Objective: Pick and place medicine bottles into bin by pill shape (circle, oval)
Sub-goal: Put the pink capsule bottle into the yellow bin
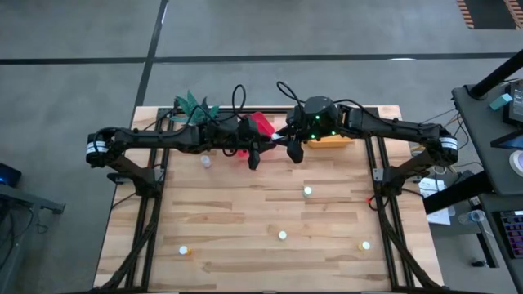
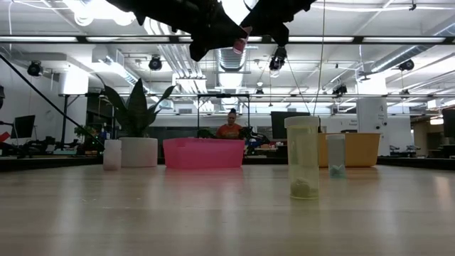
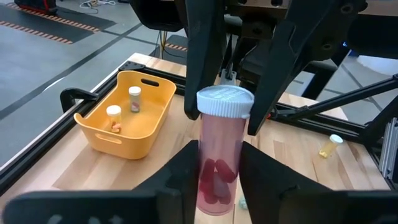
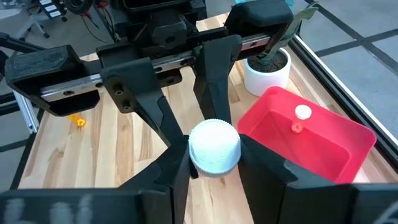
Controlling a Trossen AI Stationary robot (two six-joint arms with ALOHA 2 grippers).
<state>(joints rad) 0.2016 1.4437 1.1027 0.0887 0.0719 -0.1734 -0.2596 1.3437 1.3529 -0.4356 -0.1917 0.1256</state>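
Note:
A medicine bottle (image 3: 219,155) with a pinkish body, red pills and a white cap hangs high over the table's far middle, between my two grippers. It also shows in the low view (image 2: 239,44). My left gripper (image 3: 217,180) comes from the left and is shut on its body. My right gripper (image 4: 214,152) comes from the right and is shut on its cap. In the high view the two grippers meet near the red bin (image 1: 261,124). Several more bottles stand on the table, such as one (image 1: 307,191) at the middle and one (image 1: 205,161) at the left. My left gripper pinches the lower part of the bottle's body (image 3: 214,171) between its two fingers, which lie across the bottle. The bottle is lifted clear of the table. My right gripper pinches the white cap (image 4: 214,146) by its rim between its two fingers (image 3: 205,74), coming from the end opposite my left gripper.
A yellow bin (image 3: 124,134) at the far right holds two bottles (image 3: 134,98). The red bin (image 4: 311,146) at the far middle holds one bottle (image 4: 301,115). A white plant pot (image 4: 267,71) stands at the far left. Loose bottles stand near the front edge (image 1: 282,235).

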